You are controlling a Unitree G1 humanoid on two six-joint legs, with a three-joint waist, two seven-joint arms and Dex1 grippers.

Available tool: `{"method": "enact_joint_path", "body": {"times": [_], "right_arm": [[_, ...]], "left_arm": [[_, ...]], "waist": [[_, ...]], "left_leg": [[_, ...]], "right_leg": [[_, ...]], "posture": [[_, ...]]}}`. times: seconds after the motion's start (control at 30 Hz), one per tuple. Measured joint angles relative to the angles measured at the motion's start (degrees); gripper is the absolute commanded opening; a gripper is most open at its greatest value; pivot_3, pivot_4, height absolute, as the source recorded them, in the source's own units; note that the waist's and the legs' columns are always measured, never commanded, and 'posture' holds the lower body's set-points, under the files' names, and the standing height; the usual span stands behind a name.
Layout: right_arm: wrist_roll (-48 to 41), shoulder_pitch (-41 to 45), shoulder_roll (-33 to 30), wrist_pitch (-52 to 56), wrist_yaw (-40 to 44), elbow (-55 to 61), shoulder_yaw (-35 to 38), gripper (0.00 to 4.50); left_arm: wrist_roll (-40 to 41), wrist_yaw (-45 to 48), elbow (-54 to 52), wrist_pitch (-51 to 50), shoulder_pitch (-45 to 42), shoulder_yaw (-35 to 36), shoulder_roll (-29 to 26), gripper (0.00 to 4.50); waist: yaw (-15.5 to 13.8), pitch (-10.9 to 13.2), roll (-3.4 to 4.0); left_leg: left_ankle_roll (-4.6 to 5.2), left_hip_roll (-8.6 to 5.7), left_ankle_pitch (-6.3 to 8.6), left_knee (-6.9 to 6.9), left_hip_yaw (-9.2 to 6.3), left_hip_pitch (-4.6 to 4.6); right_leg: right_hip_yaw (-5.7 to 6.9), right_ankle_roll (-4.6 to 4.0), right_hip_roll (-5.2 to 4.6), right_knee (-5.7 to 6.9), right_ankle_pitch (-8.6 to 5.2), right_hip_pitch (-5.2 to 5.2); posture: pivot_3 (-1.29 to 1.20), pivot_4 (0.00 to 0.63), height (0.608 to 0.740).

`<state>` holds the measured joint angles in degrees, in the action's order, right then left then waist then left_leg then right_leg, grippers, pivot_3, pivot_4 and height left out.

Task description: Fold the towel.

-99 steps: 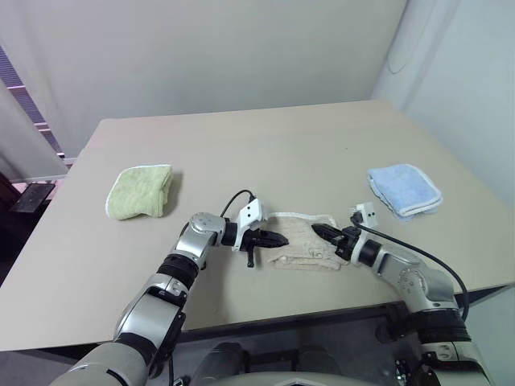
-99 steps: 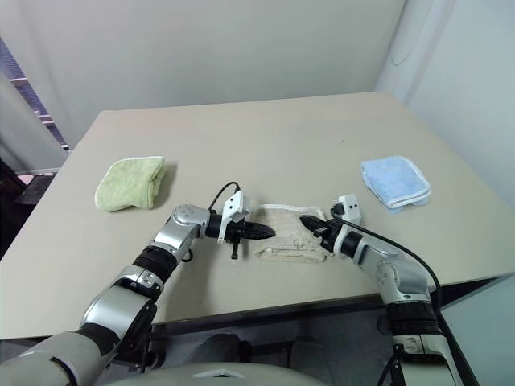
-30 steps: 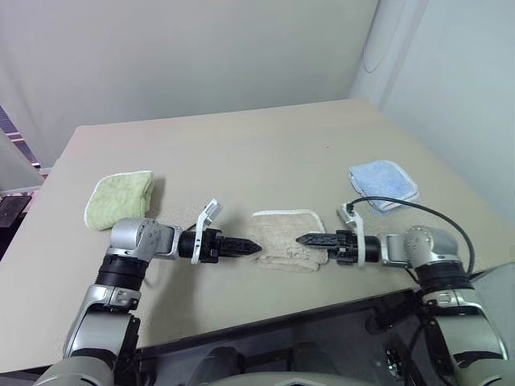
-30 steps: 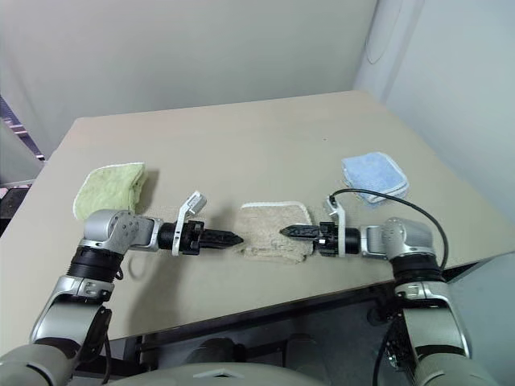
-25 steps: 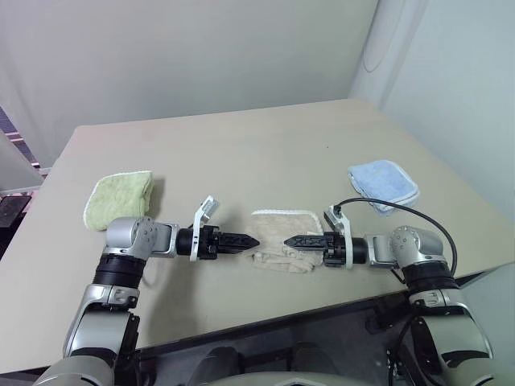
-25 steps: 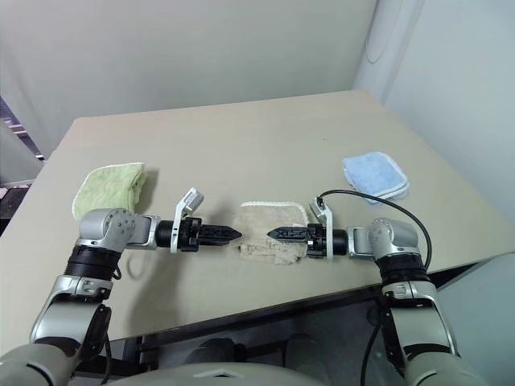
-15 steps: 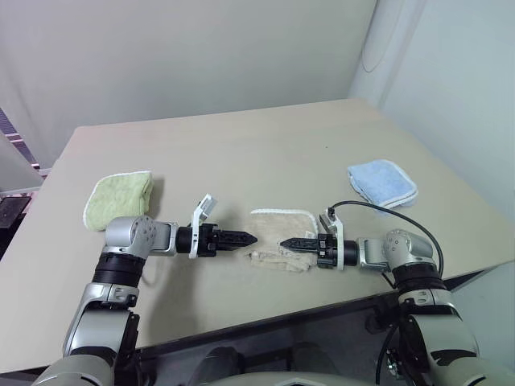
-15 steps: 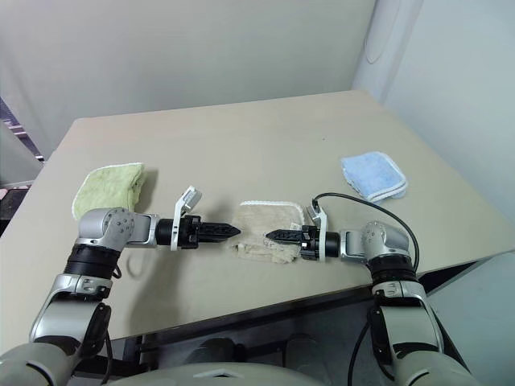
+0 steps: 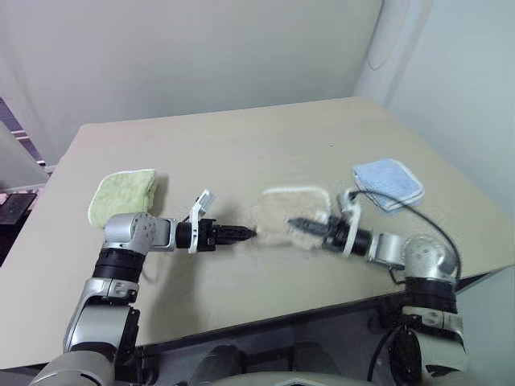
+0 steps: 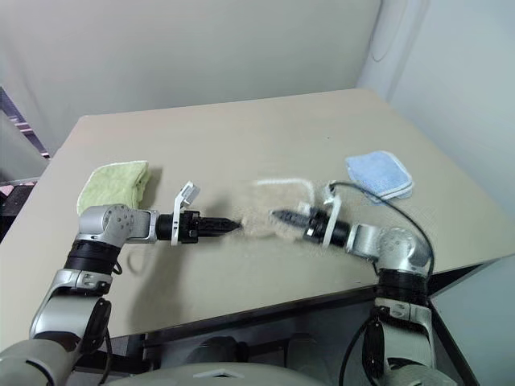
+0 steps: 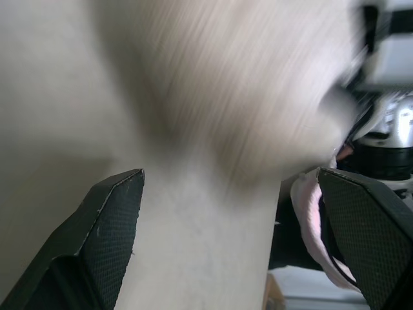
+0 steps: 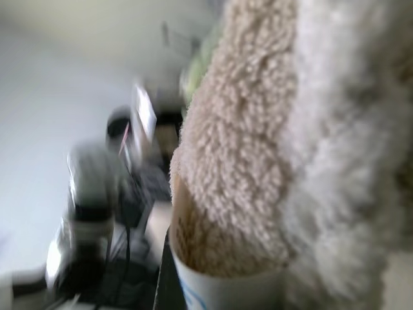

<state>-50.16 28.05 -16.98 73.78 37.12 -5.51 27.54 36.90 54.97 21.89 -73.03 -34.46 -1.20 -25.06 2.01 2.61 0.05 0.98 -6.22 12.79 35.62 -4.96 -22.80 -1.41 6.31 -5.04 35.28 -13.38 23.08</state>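
The beige towel hangs blurred a little above the table, near its front middle, with a white corded edge along its top. My right gripper reaches in from the right and is shut on the towel's near edge. In the right wrist view the terry pile bunches right at the fingers. My left gripper points at the towel from the left and stops just short of it. In the left wrist view its two black fingers stand wide open with the towel ahead of them.
A folded light-green towel lies at the left of the table. A folded light-blue towel lies at the right, close to the right arm's cable. The table's front edge runs just below both arms.
My right gripper has closed on the towel's near edge and risen, lifting the towel off the table. The left gripper has opened and moved a little.
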Motion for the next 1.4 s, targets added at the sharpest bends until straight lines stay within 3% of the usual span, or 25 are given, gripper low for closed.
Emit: {"method": "enact_joint_path", "body": {"times": [0.17,0.6,0.97,1.4], "right_arm": [[-0.12,4.72,-1.64,-11.19,-7.73,-3.36,7.92,0.00],[11.25,15.46,-20.37,-38.20,-8.69,-48.08,11.35,0.00],[14.45,18.07,-17.51,-39.89,-4.35,-54.19,6.74,0.00],[14.99,19.34,-16.79,-45.71,-7.62,-59.39,9.11,0.00]], "left_arm": [[-0.19,0.16,2.15,1.33,-0.83,-0.15,0.51,4.50],[-1.28,-0.41,3.99,2.57,-1.67,-0.02,2.70,4.50],[-1.26,-1.30,3.15,2.64,-1.05,0.48,2.92,4.50],[-1.19,-2.20,0.30,2.59,1.12,0.90,3.05,4.50]], "waist": [[-0.83,-0.01,-0.02],[-1.04,0.01,0.02],[-0.80,0.01,0.02],[-0.88,0.01,0.02]], "left_leg": [[0.00,0.03,-0.01,-0.18,0.02,-0.01],[-0.02,0.06,-0.08,-0.40,0.14,-0.12],[0.04,0.06,-0.14,-0.31,0.16,-0.11],[-0.05,0.04,-0.11,-0.32,0.16,-0.09]], "right_leg": [[-0.02,0.03,-0.01,-0.08,-0.01,0.06],[-0.10,-0.18,0.00,-0.08,-0.11,0.03],[-0.17,-0.05,0.02,-0.07,-0.04,0.00],[-0.16,-0.04,0.03,-0.07,-0.03,-0.01]], "posture": [[0.00,0.000,0.740],[0.00,0.000,0.740],[0.00,0.000,0.740],[0.00,0.000,0.740]]}}
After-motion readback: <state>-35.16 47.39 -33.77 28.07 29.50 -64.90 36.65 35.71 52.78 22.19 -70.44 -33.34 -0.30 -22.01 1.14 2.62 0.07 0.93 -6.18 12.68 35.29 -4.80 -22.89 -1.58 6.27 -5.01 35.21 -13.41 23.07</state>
